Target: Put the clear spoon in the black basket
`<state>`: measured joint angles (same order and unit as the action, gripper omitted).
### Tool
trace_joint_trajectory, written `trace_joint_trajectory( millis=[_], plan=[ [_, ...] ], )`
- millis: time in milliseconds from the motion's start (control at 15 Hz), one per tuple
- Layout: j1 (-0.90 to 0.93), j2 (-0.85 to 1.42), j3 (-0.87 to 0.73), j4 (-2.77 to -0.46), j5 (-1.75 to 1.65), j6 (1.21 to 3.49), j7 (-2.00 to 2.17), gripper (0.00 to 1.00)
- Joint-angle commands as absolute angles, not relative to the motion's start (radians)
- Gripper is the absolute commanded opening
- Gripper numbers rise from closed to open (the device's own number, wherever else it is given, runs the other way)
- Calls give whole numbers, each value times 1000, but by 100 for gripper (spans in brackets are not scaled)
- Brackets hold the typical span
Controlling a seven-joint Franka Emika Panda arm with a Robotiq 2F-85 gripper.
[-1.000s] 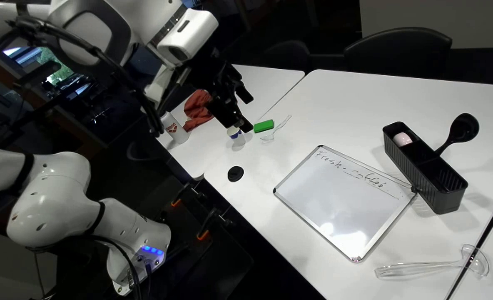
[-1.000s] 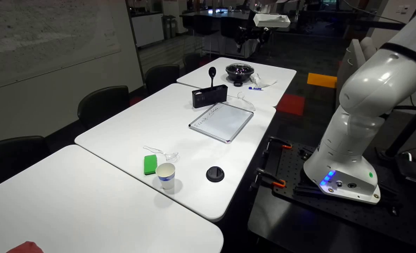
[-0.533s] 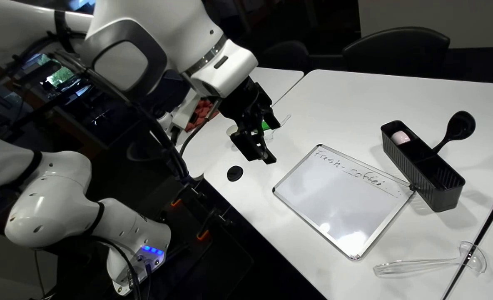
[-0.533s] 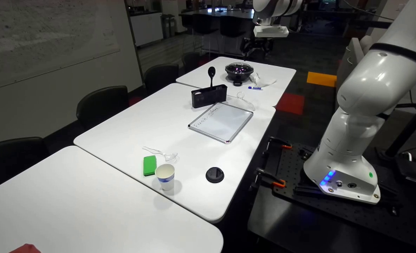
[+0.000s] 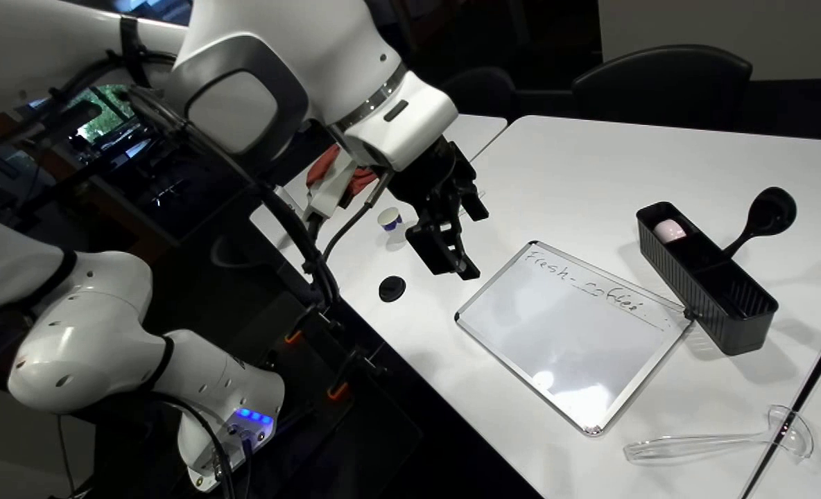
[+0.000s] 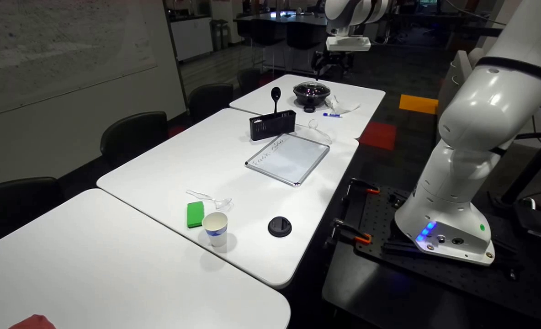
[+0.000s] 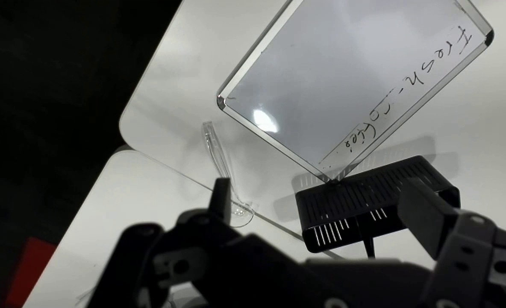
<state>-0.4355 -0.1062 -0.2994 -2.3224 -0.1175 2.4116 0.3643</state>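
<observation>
A clear spoon (image 5: 695, 445) lies on the table near the basket, its bowl across the table seam. It shows in an exterior view (image 6: 321, 134) and in the wrist view (image 7: 215, 149), partly behind a finger. Another clear spoon (image 6: 206, 197) lies by the green block; my gripper mostly hides it in an exterior view. The black basket (image 5: 688, 287) stands at the whiteboard's corner, also in an exterior view (image 6: 273, 127) and the wrist view (image 7: 347, 199). My gripper (image 5: 473, 240) is open and empty, high above the table, also seen in the wrist view (image 7: 321, 196).
A framed whiteboard (image 5: 570, 339) lies against the basket. A black ladle (image 5: 771, 211) and a pink item (image 5: 670, 231) are in the basket. A paper cup (image 6: 215, 230), green block (image 6: 195, 214) and black lid (image 6: 279, 226) are at the opposite end. A lidded pot (image 6: 311, 95) stands beyond the basket.
My gripper has moved away from the cup and green block towards the whiteboard, and the wrist has turned to point more downward. It stays open. The table objects have not moved.
</observation>
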Motion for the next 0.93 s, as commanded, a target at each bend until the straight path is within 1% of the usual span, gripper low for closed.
trace_joint_trajectory(
  millis=[0, 267, 467, 867],
  plan=[
    [-420, 90, -330, -2187, -93, 2481, 402, 100],
    [-418, 298, -354, -2061, -42, 2568, 344, 100],
    [-454, 455, -341, -1955, 47, 2608, 265, 100],
    [-574, 701, -287, -1730, 184, 2553, 104, 100]
  ],
)
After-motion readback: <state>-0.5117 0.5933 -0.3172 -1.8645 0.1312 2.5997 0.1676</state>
